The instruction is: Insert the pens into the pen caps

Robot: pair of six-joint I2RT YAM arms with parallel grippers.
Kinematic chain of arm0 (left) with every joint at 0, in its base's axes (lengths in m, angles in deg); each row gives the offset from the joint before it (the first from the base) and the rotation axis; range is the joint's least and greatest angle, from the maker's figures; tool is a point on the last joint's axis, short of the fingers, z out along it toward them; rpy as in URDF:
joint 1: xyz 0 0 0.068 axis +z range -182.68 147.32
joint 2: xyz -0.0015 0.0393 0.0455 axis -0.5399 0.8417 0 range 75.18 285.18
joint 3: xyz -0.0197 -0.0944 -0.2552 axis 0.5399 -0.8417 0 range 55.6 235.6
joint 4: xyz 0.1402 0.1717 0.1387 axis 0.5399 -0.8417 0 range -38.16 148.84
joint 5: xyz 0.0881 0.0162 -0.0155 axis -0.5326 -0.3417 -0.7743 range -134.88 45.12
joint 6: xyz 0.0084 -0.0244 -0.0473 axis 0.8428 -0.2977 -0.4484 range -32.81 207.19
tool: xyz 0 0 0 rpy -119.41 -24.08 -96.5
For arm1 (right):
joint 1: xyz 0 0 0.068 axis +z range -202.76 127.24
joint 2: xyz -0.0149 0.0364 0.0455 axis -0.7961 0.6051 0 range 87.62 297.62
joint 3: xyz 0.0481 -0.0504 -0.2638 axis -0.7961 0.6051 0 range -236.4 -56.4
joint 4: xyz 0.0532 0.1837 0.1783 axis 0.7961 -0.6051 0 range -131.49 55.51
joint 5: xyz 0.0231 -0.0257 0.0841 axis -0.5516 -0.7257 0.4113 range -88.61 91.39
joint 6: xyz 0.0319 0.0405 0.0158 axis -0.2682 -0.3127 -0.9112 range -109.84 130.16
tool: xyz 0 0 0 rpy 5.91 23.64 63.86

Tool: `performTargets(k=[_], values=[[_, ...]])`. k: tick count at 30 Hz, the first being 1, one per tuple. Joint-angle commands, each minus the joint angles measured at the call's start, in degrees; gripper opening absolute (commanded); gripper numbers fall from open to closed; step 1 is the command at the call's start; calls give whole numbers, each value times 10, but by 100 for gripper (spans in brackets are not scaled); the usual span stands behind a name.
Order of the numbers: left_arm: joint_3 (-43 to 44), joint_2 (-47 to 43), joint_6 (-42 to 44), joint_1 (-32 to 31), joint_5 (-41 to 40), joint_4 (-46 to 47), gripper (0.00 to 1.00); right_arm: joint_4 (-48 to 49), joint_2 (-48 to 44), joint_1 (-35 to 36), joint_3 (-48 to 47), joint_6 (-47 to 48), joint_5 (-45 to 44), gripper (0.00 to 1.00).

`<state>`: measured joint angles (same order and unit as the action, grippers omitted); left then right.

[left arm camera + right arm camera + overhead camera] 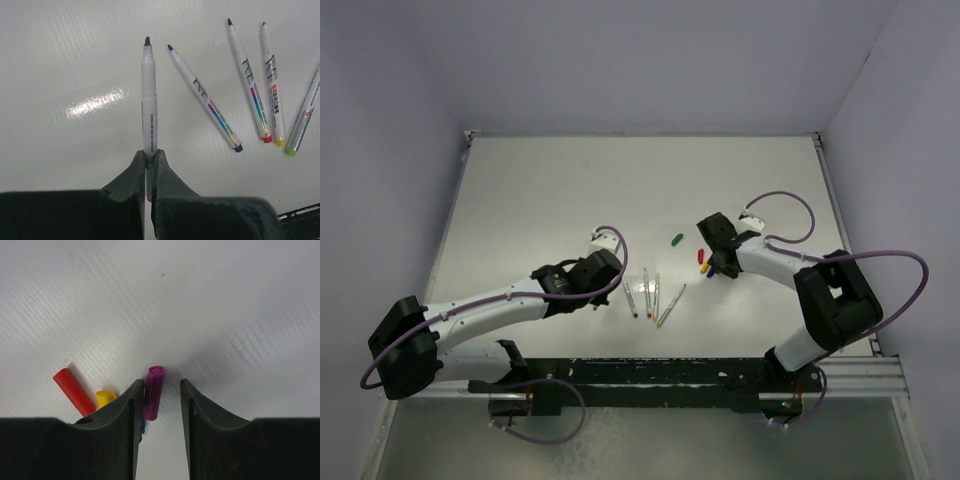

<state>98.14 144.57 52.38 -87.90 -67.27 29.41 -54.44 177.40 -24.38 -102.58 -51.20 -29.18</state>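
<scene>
My left gripper (149, 156) is shut on a pale pen (149, 95) with a dark tip and a purple end, which points away from it just above the table. It also shows in the top view (617, 281). Several other pens lie to its right: blue-ended (202, 95), red-ended (247, 80), yellow-ended (272, 85) and green-ended (305, 120). My right gripper (162, 385) is open around a purple cap (154, 392) lying on the table against its left finger. A red cap (74, 391) and a yellow cap (106, 397) lie to the left. A blue cap (142, 427) peeks out behind that finger.
A green cap (677, 239) lies apart on the white table (570, 190), left of my right gripper (713, 268). The loose pens (656, 294) lie between the two grippers. Raised edges border the table on the left, right and far sides.
</scene>
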Motion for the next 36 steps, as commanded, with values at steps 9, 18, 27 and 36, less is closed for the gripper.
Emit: performTargets(k=[9, 18, 27, 36], values=[[35, 2, -2, -2, -27, -6, 0, -26, 2, 1, 32, -9, 35, 29], [39, 3, -2, -2, -31, -8, 0, -18, 2, 1, 33, 0, 49, 24], [34, 5, -9, -2, -32, -6, 0, -6, 8, 2, 39, 10, 68, 0], [26, 13, -2, -2, -14, 20, 0, -4, 8, 2, 37, 25, 70, 0]])
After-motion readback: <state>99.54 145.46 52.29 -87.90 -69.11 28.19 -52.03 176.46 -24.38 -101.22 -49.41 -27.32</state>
